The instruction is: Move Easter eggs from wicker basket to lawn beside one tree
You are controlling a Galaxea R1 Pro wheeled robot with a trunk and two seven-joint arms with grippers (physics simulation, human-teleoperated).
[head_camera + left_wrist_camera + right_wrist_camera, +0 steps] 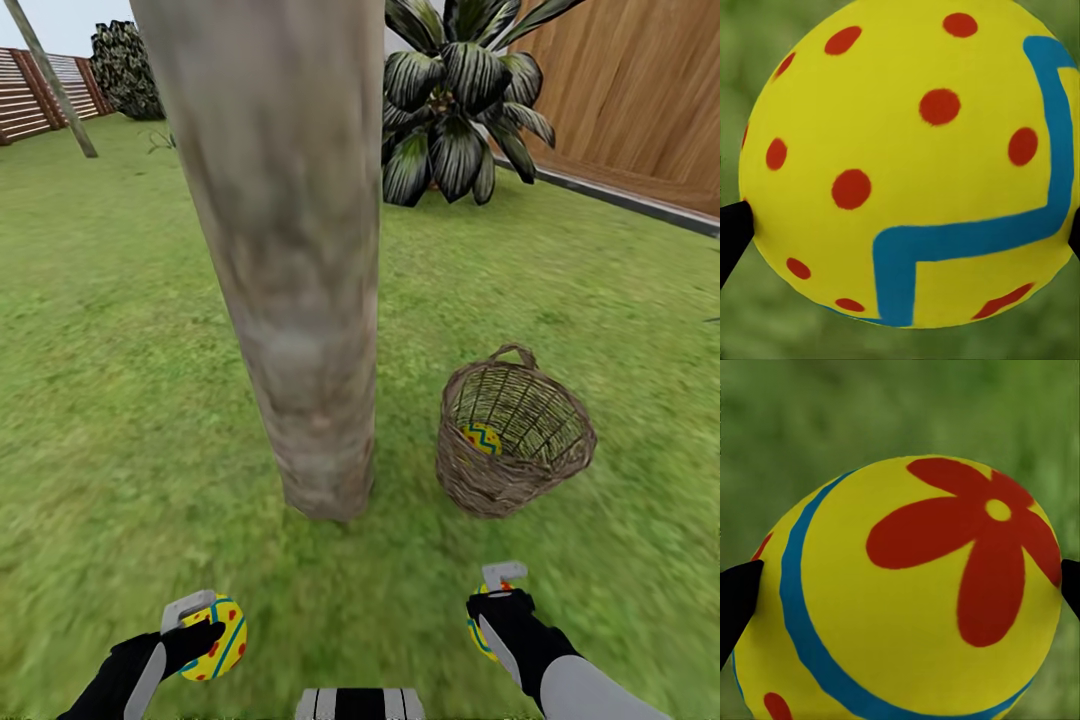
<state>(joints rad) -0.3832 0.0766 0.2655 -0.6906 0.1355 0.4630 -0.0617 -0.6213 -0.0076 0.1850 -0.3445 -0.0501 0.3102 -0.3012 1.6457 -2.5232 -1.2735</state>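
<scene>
The tree (290, 260), a thick pale grey-brown trunk, rises from the lawn (110, 330) straight ahead. Just right of its foot stands the wicker basket (512, 432), with one yellow Easter egg (481, 438) inside. My left gripper (205, 630) is shut on a red-dotted egg (222, 640) low at the left; the left wrist view has this egg (907, 165) between the black fingertips. My right gripper (490, 610) is shut on another egg (478, 628) low at the right; the right wrist view gives its red flower and blue stripe (900, 600).
A broad-leaved dark shrub (462, 95) grows behind the tree by the wooden fence (630, 90). A thin leaning trunk (55, 85) and a dark bush (125, 65) stand far left. Open grass lies left of the tree and in front of me.
</scene>
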